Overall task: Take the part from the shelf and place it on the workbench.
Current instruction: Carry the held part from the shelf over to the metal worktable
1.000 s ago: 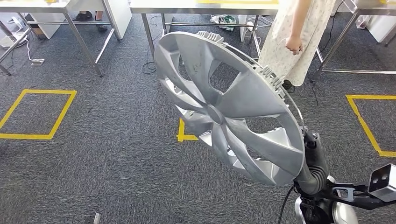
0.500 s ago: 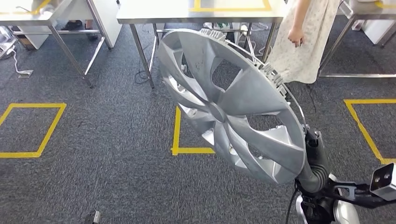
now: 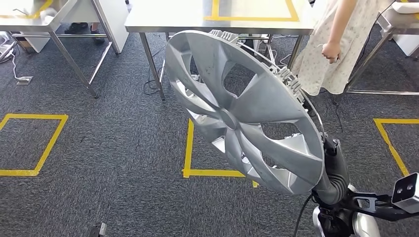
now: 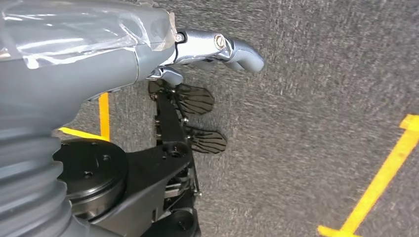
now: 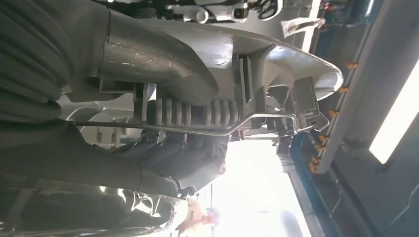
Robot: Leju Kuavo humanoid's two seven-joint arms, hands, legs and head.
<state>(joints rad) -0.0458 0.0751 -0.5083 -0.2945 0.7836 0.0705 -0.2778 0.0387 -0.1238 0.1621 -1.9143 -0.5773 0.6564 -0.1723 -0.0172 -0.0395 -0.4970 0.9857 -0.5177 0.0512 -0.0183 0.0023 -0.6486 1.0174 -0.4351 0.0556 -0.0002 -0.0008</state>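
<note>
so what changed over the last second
The whole head view shifted: the camera moved closer to the steel table, so floor markings and the person slid down the picture. The robot hand on the right holds the wheel cover as before, tilted the same.

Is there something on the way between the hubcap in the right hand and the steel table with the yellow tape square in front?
Nothing visible blocks it. The right hand holds the silver hubcap above grey carpet, and the steel table stands straight ahead. A person stands beside the table's right end, close to the path.
</note>
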